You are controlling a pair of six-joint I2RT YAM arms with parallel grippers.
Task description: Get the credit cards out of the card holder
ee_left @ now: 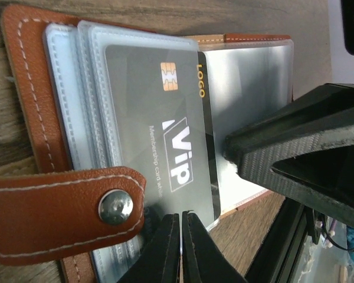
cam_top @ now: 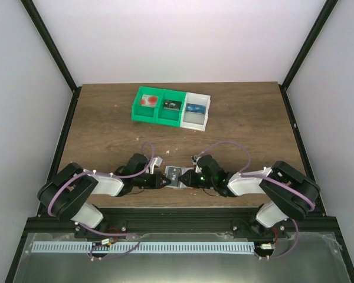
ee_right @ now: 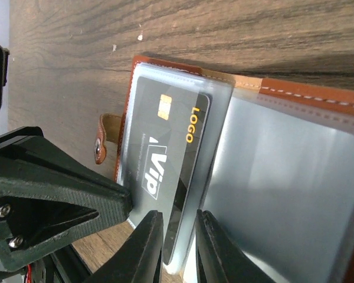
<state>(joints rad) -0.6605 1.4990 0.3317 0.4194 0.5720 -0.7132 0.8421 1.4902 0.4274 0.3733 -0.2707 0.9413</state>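
While card holder (ee_left: 29, 88) runs off-frame, left gripper (ee_left: 180, 218) is pressed together; right gripper (ee_right: 178, 217), parted, straddles grey card (ee_right: 165, 135).

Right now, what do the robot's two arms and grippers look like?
Both the left arm and right arm are black with a white segment, each trailed by looping lilac cables. A small green light glows near the right wrist. The left gripper and right gripper are matte black with tapering fingers.
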